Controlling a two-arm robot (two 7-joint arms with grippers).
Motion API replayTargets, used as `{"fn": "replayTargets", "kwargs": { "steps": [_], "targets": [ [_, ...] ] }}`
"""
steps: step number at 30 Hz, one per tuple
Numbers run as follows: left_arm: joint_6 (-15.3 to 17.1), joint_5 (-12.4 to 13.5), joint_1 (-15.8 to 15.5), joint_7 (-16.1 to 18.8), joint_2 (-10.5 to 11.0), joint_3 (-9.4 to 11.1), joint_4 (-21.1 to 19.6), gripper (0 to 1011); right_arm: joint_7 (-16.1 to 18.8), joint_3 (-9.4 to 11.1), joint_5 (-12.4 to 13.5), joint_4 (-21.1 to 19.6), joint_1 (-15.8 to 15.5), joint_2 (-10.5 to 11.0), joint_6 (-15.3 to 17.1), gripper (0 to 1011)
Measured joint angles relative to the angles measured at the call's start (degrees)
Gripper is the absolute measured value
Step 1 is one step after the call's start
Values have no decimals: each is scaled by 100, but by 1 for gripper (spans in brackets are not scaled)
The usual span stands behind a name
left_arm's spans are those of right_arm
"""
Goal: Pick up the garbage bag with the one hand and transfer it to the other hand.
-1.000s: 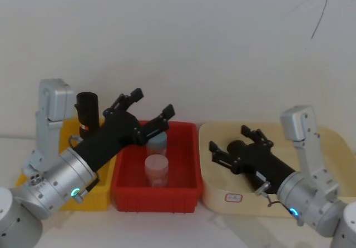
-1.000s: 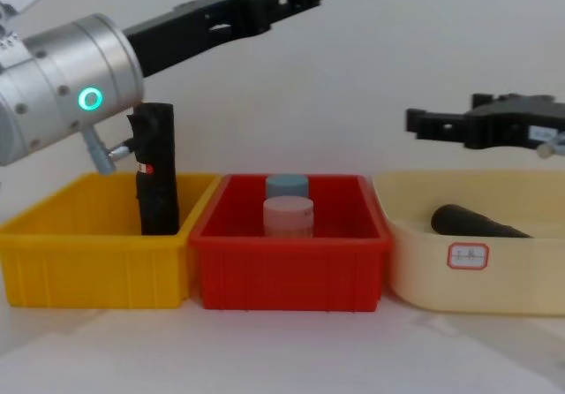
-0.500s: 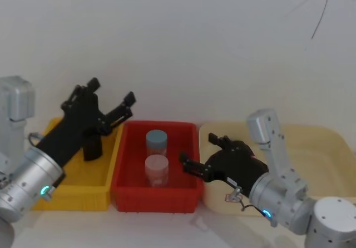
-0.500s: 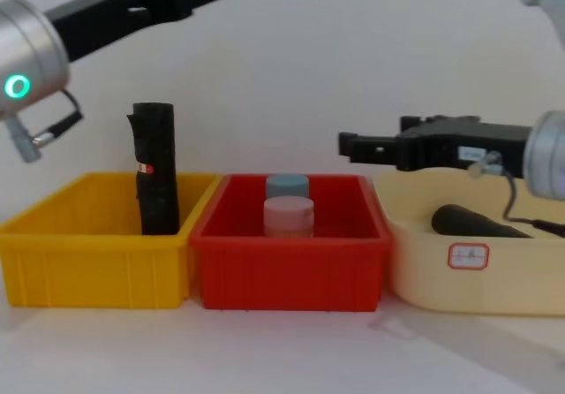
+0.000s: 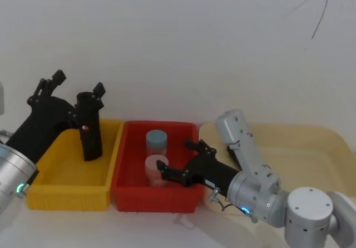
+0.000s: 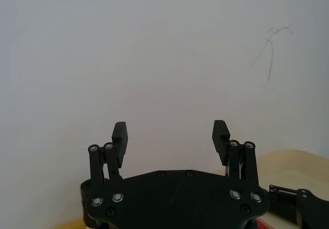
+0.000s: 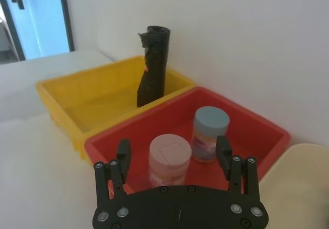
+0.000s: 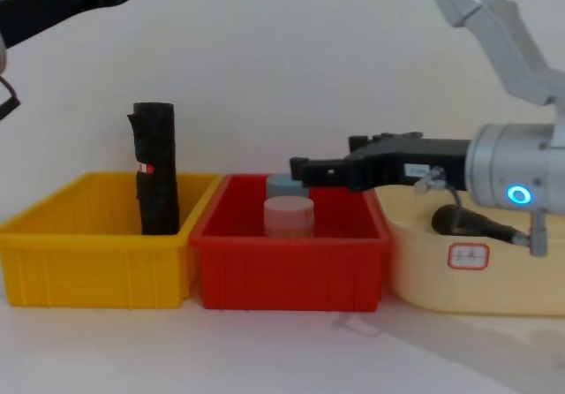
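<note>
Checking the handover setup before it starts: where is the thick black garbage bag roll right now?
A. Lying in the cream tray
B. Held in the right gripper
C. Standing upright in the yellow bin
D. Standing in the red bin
C: the garbage bag stands upright in the yellow bin, ungrasped.

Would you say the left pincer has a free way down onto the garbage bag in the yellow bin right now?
Probably yes: the left pincer is open high up in front of the upright garbage bag, and nothing stands around it in the yellow bin.
</note>
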Motion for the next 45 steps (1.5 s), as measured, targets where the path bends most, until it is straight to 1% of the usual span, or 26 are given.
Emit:
{"fn": "replayTargets", "kwargs": {
  "steps": [9, 18, 25, 35, 45],
  "targets": [
    [-24, 47, 57, 95, 30, -80, -60, 1001, 68, -235, -116, 389, 287, -86, 11, 1000],
    [-35, 71, 89, 145, 47, -124, -95, 1001, 103, -412, -217, 799, 556, -196, 11, 1000],
    [-39, 81, 101, 165, 51, -141, -107, 1001, 150, -494, -243, 1112, 752, -301, 19, 1000],
    [-45, 88, 108, 179, 55, -153, -115, 1001, 211, -549, -234, 1547, 1026, -452, 12, 1000],
    [-45, 92, 113, 185, 59, -159, -120, 1001, 252, -594, -224, 1834, 1208, -551, 29, 1000]
  ]
}}
